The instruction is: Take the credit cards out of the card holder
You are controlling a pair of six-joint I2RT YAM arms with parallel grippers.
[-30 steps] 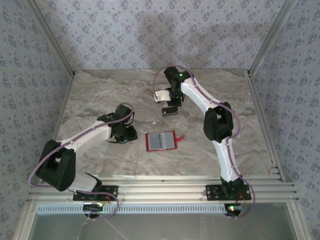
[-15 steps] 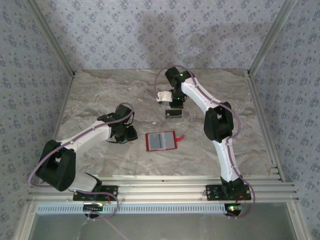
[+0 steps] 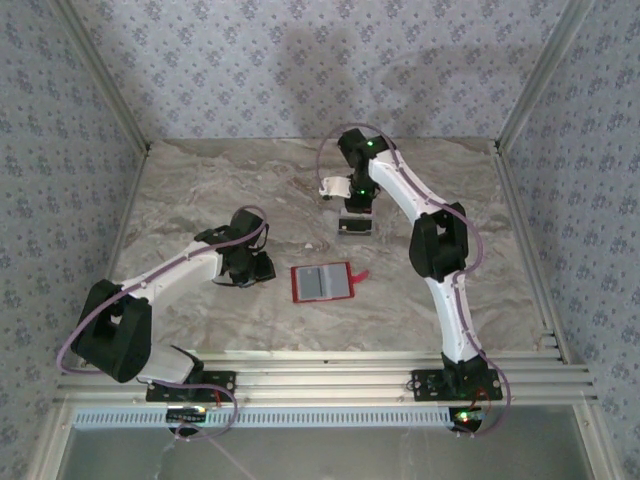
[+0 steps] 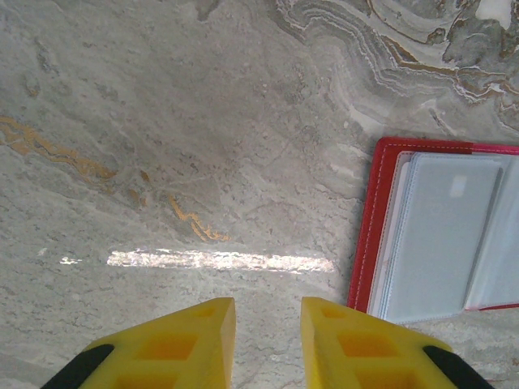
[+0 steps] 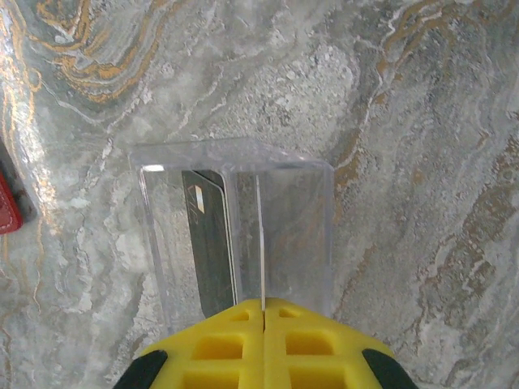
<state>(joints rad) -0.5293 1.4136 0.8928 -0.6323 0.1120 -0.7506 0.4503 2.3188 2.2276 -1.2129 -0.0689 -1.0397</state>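
The red card holder [image 3: 322, 283] lies open on the marble table, grey pocket up, with its red tab [image 3: 360, 276] pointing right. In the left wrist view the card holder [image 4: 438, 235] is to the right of my left gripper [image 4: 268, 304], which is open with nothing between its yellow fingers. My right gripper [image 5: 264, 304] is shut on a thin credit card [image 5: 262, 243], seen edge-on and reaching down into a clear box [image 5: 312, 227]. A dark credit card [image 5: 209, 243] stands inside that box on the left. From above, the right gripper [image 3: 354, 208] hangs just beyond the holder.
Metal frame posts and patterned walls close in the table [image 3: 200, 190] on three sides. A railed edge [image 3: 350, 365] runs along the front. Bare marble lies to the left and far right.
My right gripper has carried the card a little to the right, over the clear box. The left arm and the card holder have not moved.
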